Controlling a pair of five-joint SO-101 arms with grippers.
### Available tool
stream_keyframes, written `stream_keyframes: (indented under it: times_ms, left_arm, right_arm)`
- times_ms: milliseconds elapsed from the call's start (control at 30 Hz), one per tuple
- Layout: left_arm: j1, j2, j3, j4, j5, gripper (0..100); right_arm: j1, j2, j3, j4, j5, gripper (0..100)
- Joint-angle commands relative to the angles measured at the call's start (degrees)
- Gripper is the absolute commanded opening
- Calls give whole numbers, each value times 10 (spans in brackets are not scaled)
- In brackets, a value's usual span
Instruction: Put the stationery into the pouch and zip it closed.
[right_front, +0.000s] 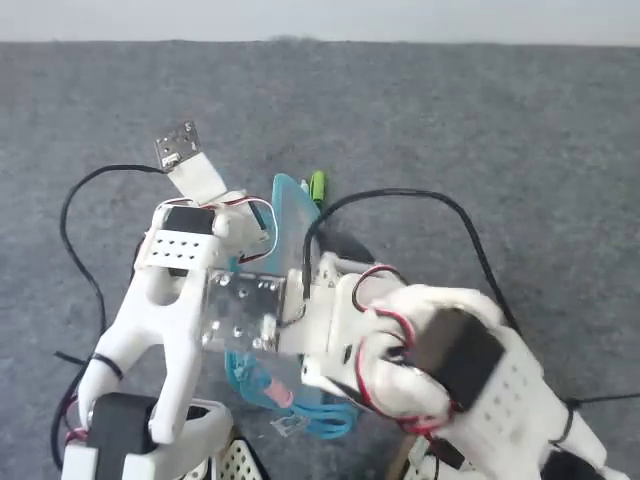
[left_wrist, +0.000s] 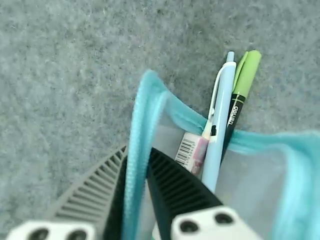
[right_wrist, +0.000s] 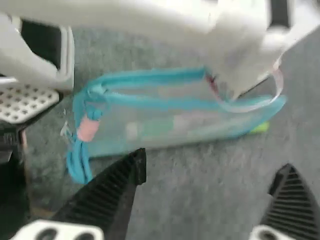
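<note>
The translucent mesh pouch (left_wrist: 250, 175) with soft turquoise trim sits on the grey felt-like table cover (left_wrist: 65, 75). A pale blue plastic pen (left_wrist: 216, 135) and a green-topped pen (left_wrist: 245, 80) poke from its mouth. The left gripper (left_wrist: 137, 155) pinches the turquoise rim. The right gripper (right_wrist: 215, 165) gapes wide beside the pouch, holding nothing.

The translucent pouch with turquoise fabric trim (right_front: 291, 215) lies on the grey carpeted table (right_front: 500, 130) between the two arms, running front to back. A light-blue plastic pen (left_wrist: 218, 120) and a green-capped black pen (left_wrist: 240, 95) lie side by side partly in it, their ends jutting past its far end. The left gripper (left_wrist: 136, 156) pinches the pouch's rim beside them. The right gripper (right_wrist: 214, 165) hangs spread above the table, just beside the pouch's long side. A pink zipper tab (right_wrist: 87, 127) sits at the pouch's near end.
</note>
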Motion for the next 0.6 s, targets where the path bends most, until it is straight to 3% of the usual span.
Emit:
stream_keyframes:
  times_ms: [0, 133, 300, 400, 567]
  left_arm:
    - [-8, 1, -21, -13, 11, 9]
    - [-43, 1, -21, -20, 47, 9]
    - [-78, 1, -22, -32, 71, 9]
    - [-116, 0, -36, -29, 84, 9]
    - [-178, 0, -58, -31, 96, 9]
  right_arm:
    - [13, -110, 100, -52, -4, 274]
    - [4, -241, 254, -163, -5, 177]
    - [-105, -309, 408, -270, -4, 55]
    - [-142, -310, 467, -291, -4, 82]
    - [-132, -316, 511, -299, -5, 185]
